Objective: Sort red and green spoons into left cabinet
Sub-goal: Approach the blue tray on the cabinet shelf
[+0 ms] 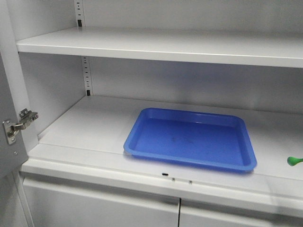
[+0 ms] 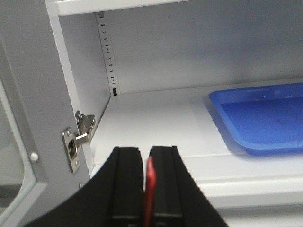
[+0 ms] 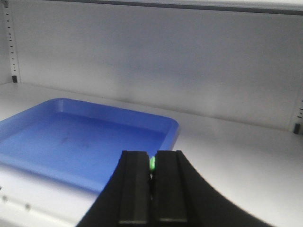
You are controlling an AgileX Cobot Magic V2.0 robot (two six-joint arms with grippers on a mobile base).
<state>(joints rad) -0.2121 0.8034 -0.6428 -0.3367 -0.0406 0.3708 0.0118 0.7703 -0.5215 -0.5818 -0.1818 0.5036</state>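
The red spoon stands edge-on between the black fingers of my left gripper, which is shut on it in front of the cabinet's lower shelf, near its left wall. A sliver of the green spoon shows between the fingers of my right gripper, shut on it just before the near right corner of a blue tray. In the front view only the green spoon's tip pokes in at the right edge, over the cabinet shelf. Neither gripper shows there.
The empty blue tray lies on the lower shelf, right of centre. An upper shelf runs above. The open door with its metal hinge stands at the left, the hinge close to my left gripper. Closed doors lie below the shelf.
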